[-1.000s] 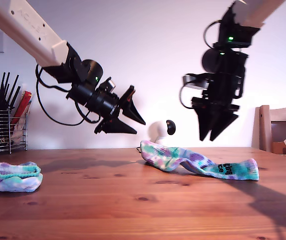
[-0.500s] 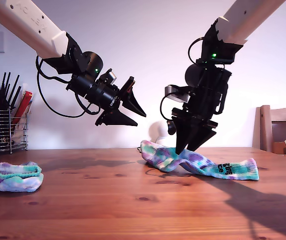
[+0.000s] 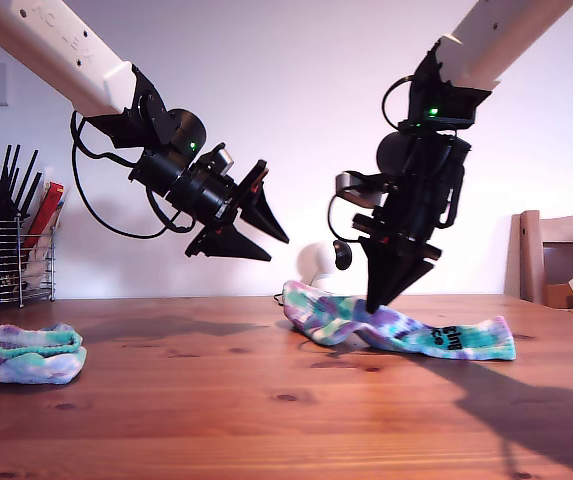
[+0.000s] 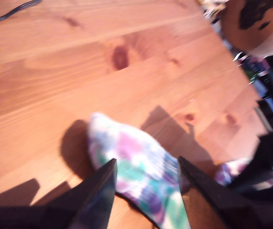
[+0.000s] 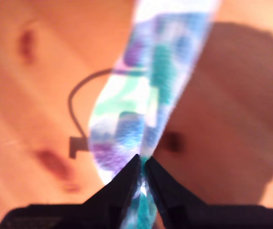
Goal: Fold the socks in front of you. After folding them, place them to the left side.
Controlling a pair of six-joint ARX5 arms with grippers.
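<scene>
my second gripper points straight down at the middle of the long unfolded sock, which lies stretched across the wooden table toward the exterior view's right, its black lettering near the end on that side. in the second wrist view the two black fingers have come nearly together with a thin pinch of the tie-dyed knit between their tips, so the jaws are closed on the sock; that picture is blurred, and how much cloth is caught cannot be told

my first gripper hangs in the air above the table, toward the exterior view's left of the second, tilted down and aimed at the near end of the same sock. its jaws stand apart with nothing between them; the first wrist view looks between the spread fingers onto the rounded end of the sock on the wood, not touching it

the folded sock, a small teal, purple and white bundle, rests on the table at the exterior view's far left, well apart from both grippers. behind it a wire utensil rack holds dark-handled tools, and part of a wooden chair back shows at the exterior view's right edge
</scene>
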